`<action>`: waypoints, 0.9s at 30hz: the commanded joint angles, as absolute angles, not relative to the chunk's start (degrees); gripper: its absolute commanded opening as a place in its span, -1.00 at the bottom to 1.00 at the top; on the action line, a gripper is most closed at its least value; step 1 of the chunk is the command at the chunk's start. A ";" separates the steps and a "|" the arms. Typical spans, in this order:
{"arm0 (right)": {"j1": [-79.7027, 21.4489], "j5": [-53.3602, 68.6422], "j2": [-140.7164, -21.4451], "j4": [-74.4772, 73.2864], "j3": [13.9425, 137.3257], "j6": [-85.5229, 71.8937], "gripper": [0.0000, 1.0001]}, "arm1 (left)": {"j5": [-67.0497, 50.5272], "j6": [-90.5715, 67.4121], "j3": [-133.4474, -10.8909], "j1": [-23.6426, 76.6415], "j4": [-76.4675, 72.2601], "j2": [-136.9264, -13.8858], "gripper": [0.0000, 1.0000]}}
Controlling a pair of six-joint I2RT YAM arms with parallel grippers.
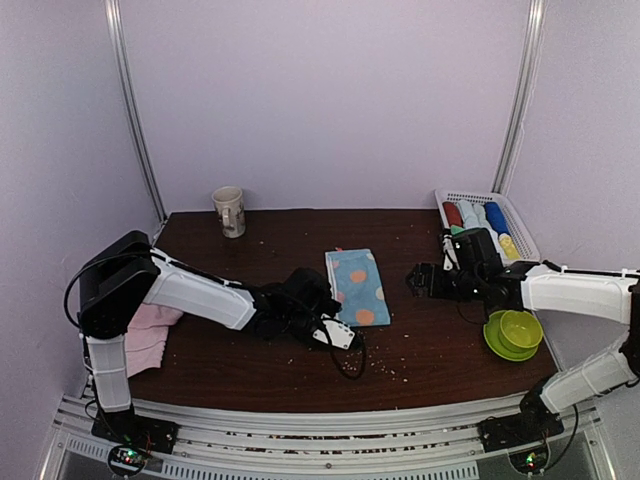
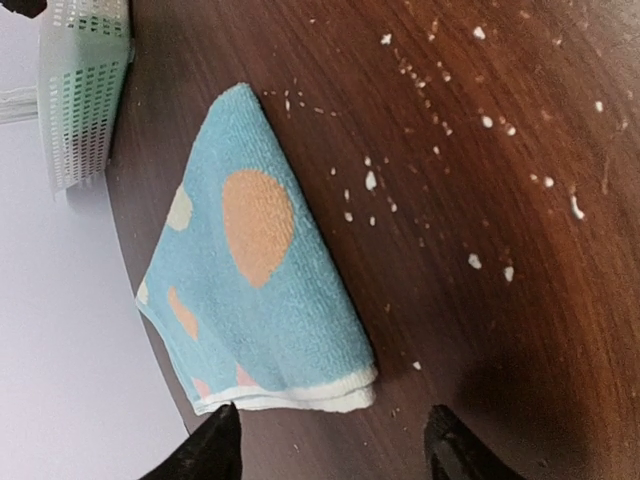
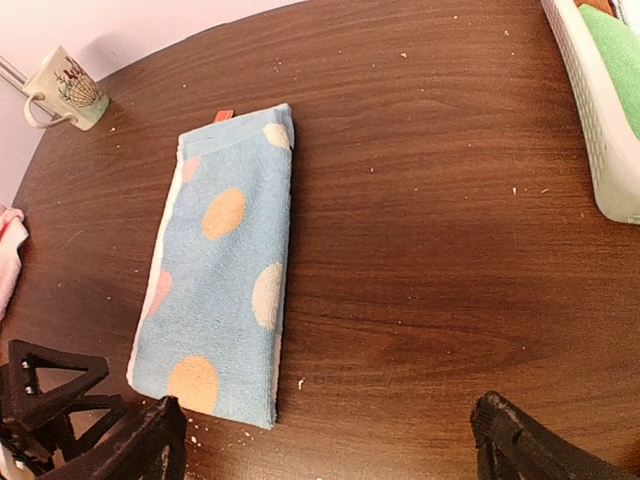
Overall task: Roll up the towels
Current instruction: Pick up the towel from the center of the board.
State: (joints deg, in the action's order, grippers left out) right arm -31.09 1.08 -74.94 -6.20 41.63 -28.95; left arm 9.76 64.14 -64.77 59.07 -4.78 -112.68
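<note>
1. Pale lilac walls enclose a dark brown wood-grain worktop (image 1: 290, 240) scattered with pale crumbs (image 2: 372, 180).
2. Task item in hand: the light blue terry towel with orange and white dots (image 3: 225, 300) lies flat at the worktop centre, folded into a long strip, unrolled.
3. Remaining task items: the plain pale pink towels (image 1: 150, 335) lie in a heap at the left edge, partly under the left arm.
4. Left gripper (image 2: 330, 450): the fingers stand wide apart and hold nothing. They sit just beside the near end of the dotted towel. Contact with that end cannot be confirmed.
5. Right gripper (image 3: 340, 450): the fingers are spread wide and empty, well above bare worktop to the right of the towel and apart from it.
6. Probable faults from here:
   - Pinching only the top layer opens the fold instead of starting a roll.
   - The strip may slide on the smooth wood, because nothing pins its far end.
   - Uneven pressure across the end skews or loosens the roll.
   - Crumbs near the near end may be rolled in.
7. Limits of view:
   - The pink towel count cannot be read.
   - The wrist views cut both pairs of fingers off at the frame edge.
   - The white slatted plastic basket (image 2: 85, 100) at the right rear holds coloured rolls, only partly visible.
</note>
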 commanded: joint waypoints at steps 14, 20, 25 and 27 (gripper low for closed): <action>-30.51 2.52 -70.58 -7.82 41.10 -29.38 1.00 | 14.70 67.03 -66.87 59.50 -10.55 -120.15 -0.16; -30.57 2.52 -70.06 -7.92 41.08 -29.59 1.00 | 15.02 67.06 -67.66 59.59 -10.11 -121.25 -0.44; -30.53 2.98 -69.96 -7.73 41.13 -29.34 1.00 | 15.12 66.89 -67.85 59.59 -9.55 -122.06 -0.84; -30.57 3.24 -69.98 -7.74 41.22 -28.57 1.00 | 14.84 66.43 -67.97 59.64 -9.14 -122.23 -1.00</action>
State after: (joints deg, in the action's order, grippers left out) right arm -30.83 2.72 -71.35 -7.31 41.63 -28.95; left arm 15.11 66.98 -67.24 59.37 -10.72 -120.20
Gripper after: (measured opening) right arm 0.999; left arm 0.066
